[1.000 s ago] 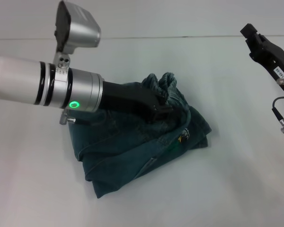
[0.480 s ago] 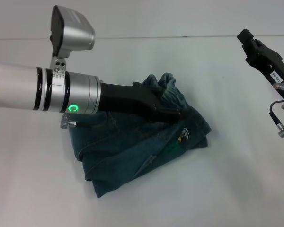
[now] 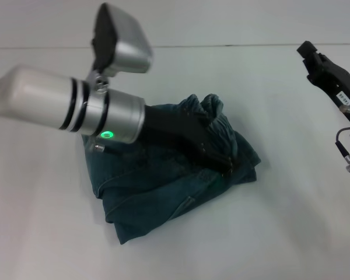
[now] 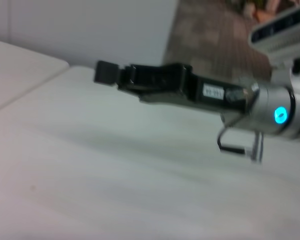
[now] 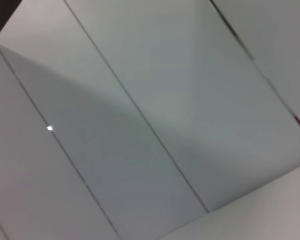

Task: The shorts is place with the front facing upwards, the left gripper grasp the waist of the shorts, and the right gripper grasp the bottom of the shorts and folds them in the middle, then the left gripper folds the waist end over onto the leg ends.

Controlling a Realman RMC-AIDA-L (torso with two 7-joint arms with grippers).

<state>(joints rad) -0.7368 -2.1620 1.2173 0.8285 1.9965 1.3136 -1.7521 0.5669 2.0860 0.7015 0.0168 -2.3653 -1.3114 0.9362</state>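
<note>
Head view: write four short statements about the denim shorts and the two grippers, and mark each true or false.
1. The dark teal denim shorts lie bunched on the white table. True.
2. The left gripper is down on the shorts. True.
3. The right gripper grasps the shorts' leg ends. False: it is raised at the right edge, apart from the shorts.
4. The shorts lie spread out flat. False: they are folded and rumpled.
</note>
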